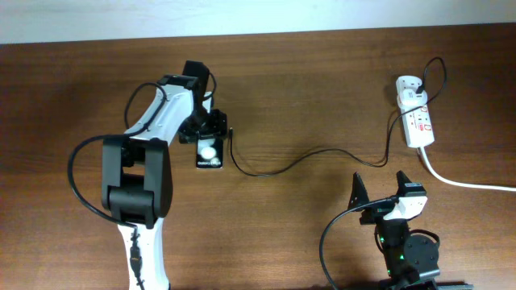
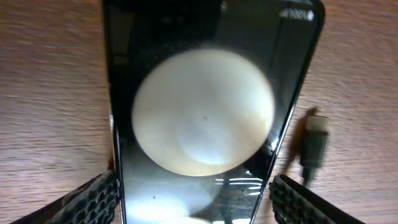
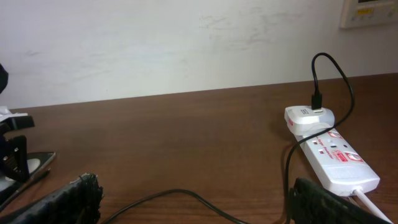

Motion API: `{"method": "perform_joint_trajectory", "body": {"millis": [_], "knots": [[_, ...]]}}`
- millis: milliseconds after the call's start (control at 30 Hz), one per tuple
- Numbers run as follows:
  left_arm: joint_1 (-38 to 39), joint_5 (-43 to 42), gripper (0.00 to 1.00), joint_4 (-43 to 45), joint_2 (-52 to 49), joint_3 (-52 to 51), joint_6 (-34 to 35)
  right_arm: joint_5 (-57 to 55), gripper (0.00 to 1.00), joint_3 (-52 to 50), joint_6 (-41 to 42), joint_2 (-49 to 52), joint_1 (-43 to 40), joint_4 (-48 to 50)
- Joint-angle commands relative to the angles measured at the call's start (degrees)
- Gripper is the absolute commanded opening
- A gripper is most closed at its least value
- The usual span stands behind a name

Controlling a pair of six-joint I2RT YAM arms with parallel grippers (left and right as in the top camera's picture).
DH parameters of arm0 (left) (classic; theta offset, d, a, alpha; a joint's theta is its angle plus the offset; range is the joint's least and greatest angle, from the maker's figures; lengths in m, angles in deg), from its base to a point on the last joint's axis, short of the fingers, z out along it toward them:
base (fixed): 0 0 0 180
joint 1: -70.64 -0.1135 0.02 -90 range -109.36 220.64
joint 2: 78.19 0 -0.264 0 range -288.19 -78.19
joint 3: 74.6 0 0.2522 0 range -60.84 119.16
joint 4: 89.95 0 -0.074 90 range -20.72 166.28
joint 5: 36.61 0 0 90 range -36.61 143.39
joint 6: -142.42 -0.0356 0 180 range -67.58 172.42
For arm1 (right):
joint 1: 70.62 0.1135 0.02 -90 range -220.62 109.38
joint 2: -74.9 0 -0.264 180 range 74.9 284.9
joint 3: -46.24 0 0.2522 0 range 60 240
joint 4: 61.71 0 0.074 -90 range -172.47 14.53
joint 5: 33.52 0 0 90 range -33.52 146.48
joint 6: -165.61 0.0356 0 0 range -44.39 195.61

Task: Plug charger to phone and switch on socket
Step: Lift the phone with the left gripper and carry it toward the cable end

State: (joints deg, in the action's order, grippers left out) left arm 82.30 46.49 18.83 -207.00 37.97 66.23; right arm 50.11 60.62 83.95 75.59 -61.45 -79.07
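The black phone (image 1: 210, 153) lies flat on the table and shows a white round blob; it fills the left wrist view (image 2: 205, 112). My left gripper (image 1: 207, 135) is open and straddles the phone's middle, its left finger against the phone's edge and its right finger a small gap away. The charger's plug tip (image 2: 314, 146) lies on the table just right of the phone, not in it. Its thin black cable (image 1: 322, 151) runs to the white adapter (image 1: 409, 87), which is plugged into the socket strip (image 1: 420, 126). My right gripper (image 1: 379, 197) is open and empty at the front right.
The strip's thick white cord (image 1: 476, 184) runs off the right edge. In the right wrist view the cable (image 3: 180, 194) curves across the table between my fingers (image 3: 196, 208), the strip (image 3: 339, 163) and adapter (image 3: 309, 118) lie at the right, and a pale wall stands behind the table.
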Motion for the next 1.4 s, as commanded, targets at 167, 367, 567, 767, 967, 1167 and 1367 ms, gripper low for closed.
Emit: {"method": "perform_joint_trajectory", "body": {"millis": [167,367,567,767,967,1167,1367], "knots": [[0.7,0.3,0.89,1.8,-2.4,-0.6,1.5,-0.1,0.99,-0.3,-0.4,-0.5,-0.2,-0.5],[0.7,1.6,0.91,1.9,-2.5,-3.1,-1.9,-0.1,0.99,-0.3,-0.4,-0.5,-0.2,-0.5],[0.7,3.7,0.91,2.4,-2.5,-5.3,-2.9,-0.1,0.99,-0.3,-0.4,-0.5,-0.2,-0.5],[0.7,3.7,0.91,5.8,-2.6,-9.5,-5.8,-0.1,0.99,-0.3,-0.4,-0.5,-0.2,-0.5],[1.1,1.7,0.88,9.5,-2.6,-13.1,-8.1,-0.1,0.99,-0.3,-0.4,-0.5,-0.2,-0.5],[1.4,1.7,0.88,10.3,-2.6,-14.4,-8.1,-0.1,0.99,-0.3,-0.4,-0.5,-0.2,-0.5],[2.1,1.8,0.88,9.9,-2.6,-14.4,-7.0,-0.1,0.99,-0.3,-0.4,-0.5,-0.2,-0.5]]}}
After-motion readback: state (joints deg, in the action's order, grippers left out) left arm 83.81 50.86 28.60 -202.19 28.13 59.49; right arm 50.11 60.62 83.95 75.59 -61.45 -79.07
